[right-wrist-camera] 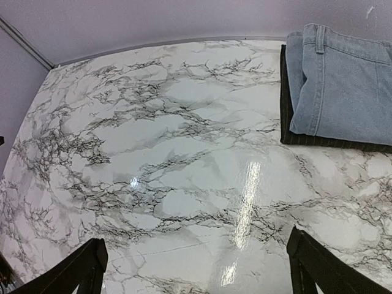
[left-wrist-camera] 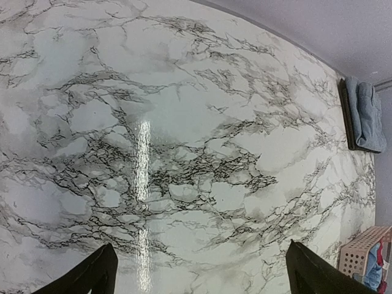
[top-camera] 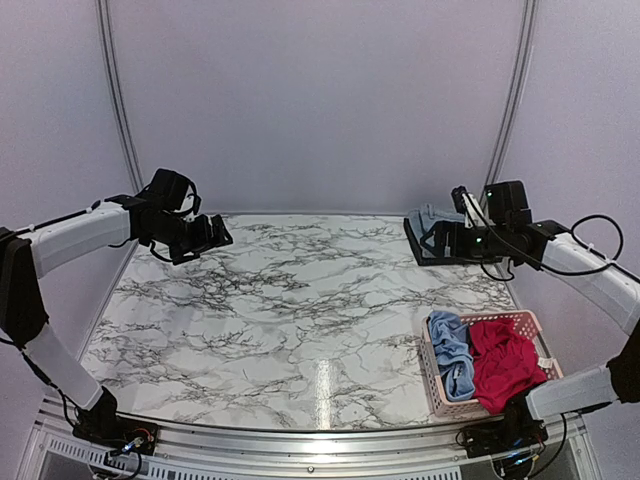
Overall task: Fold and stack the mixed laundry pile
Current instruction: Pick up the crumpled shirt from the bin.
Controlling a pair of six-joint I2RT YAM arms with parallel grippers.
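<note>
Laundry pile (top-camera: 487,360): not held. Left gripper (left-wrist-camera: 201,248): jaws wide apart, empty, raised above far left of marble table (top-camera: 300,300). Right gripper (right-wrist-camera: 195,242): jaws wide apart, empty, raised over far right, beside dark tray (right-wrist-camera: 283,92) carrying folded denim garment (right-wrist-camera: 343,86). Light blue shirt (top-camera: 452,352) and magenta-red garment (top-camera: 505,362): crumpled side by side inside pink basket (top-camera: 436,385), near right corner, well apart from both grippers.

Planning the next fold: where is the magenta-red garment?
In the top view, the magenta-red garment lies in the pink basket at the near right, beside the light blue shirt.
</note>
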